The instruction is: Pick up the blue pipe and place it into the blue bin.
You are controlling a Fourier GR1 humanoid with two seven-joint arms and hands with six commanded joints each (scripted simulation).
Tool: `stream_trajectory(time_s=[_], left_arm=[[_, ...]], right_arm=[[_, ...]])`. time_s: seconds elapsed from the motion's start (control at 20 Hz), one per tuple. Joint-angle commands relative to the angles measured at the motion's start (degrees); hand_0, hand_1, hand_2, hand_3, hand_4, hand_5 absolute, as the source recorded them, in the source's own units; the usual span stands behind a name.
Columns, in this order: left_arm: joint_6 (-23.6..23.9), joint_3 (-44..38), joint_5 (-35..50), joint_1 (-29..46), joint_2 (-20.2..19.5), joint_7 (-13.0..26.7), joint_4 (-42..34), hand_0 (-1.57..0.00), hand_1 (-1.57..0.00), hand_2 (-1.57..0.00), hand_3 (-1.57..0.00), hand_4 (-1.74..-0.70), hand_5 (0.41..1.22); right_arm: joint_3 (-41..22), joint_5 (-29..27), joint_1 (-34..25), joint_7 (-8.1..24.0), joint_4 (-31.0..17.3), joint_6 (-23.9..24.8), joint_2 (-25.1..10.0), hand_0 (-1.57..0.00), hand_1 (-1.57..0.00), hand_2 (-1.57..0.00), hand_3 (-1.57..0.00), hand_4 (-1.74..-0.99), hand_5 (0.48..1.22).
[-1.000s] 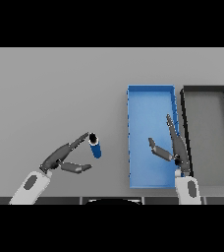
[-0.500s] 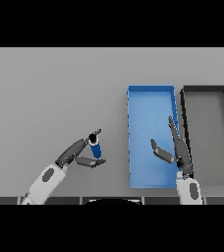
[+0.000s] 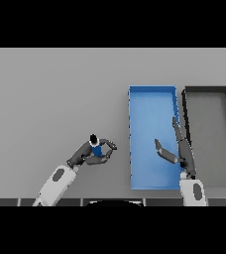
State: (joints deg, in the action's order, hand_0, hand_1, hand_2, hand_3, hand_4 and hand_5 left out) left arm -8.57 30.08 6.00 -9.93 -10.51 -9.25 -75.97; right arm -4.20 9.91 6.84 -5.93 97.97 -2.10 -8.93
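The blue pipe (image 3: 96, 148) is a short blue cylinder with a dark top end, standing on the grey table left of the blue bin (image 3: 152, 95). My left hand (image 3: 85, 154) has its fingers and thumb curled round the pipe, hiding only part of it. The blue bin is a long open tray with nothing lying in it. My right hand (image 3: 180, 149) hovers open over the bin's near right part, fingers stretched toward the far end and thumb spread to the left.
A dark grey bin (image 3: 207, 92) stands right against the blue bin's right side. Bare grey table (image 3: 50, 99) stretches to the left and far side of the pipe.
My left hand has slid right and closed around the blue pipe, which now stands between the fingers and thumb. The right hand has barely moved.
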Motion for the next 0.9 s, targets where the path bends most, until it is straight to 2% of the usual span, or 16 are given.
stream_trajectory(time_s=[0.0, 0.05, 0.15, 0.3, 0.35, 0.6, 0.85], left_arm=[[0.37, -0.09, -0.09, 0.13, -0.13, 0.41, -0.04, -0.60, -0.75, -0.87, -0.91, -1.44, 0.910], [0.24, 0.23, -0.17, 0.06, 0.25, 1.91, -0.55, -0.80, -0.92, -1.01, -1.03, -1.50, 0.972], [-0.01, 0.88, -0.93, 0.25, 0.47, 1.25, -1.08, -1.07, -1.15, -1.21, -1.19, -1.58, 1.062], [1.59, 1.75, -2.89, 1.01, 0.58, -0.64, -1.45, -1.32, -1.36, -1.39, -1.38, -1.51, 1.139], [1.91, 1.61, -3.46, 1.17, 0.91, -1.92, -1.82, -1.37, -1.40, -1.42, -1.42, -1.50, 1.156], [2.14, 0.45, -3.12, 0.83, 2.44, -3.44, -7.44, -1.50, -1.51, -1.52, -1.52, -1.47, 1.200], [0.37, -0.21, -2.68, -2.44, 3.43, 1.04, -12.78, -1.55, -1.55, -1.56, -1.55, -1.47, 1.214]], right_arm=[[-0.30, 0.38, 0.38, -0.37, 0.04, 0.17, 0.23, 0.00, 0.00, 0.00, 0.00, -1.219, 0.657], [-0.49, 0.45, -0.01, -0.18, -0.21, 0.29, 0.65, 0.00, 0.00, 0.00, 0.00, -1.224, 0.658], [-0.63, 0.21, 0.13, 0.29, -0.07, 0.00, 0.76, 0.00, 0.00, 0.00, 0.00, -1.233, 0.660], [-0.42, -0.58, -0.19, 1.19, 0.05, -0.38, 0.82, 0.00, 0.00, 0.00, 0.00, -1.222, 0.646], [-0.51, -0.70, -0.44, 1.02, 0.09, -0.50, 0.89, 0.00, 0.00, 0.00, 0.00, -1.221, 0.638], [-0.37, -0.86, -0.13, 0.14, -0.23, -0.52, 1.03, 0.00, 0.00, 0.00, 0.00, -1.229, 0.633], [-0.54, 0.66, -0.29, 0.52, 0.10, 0.03, 0.32, 0.00, 0.00, 0.00, 0.00, -1.194, 0.642]])
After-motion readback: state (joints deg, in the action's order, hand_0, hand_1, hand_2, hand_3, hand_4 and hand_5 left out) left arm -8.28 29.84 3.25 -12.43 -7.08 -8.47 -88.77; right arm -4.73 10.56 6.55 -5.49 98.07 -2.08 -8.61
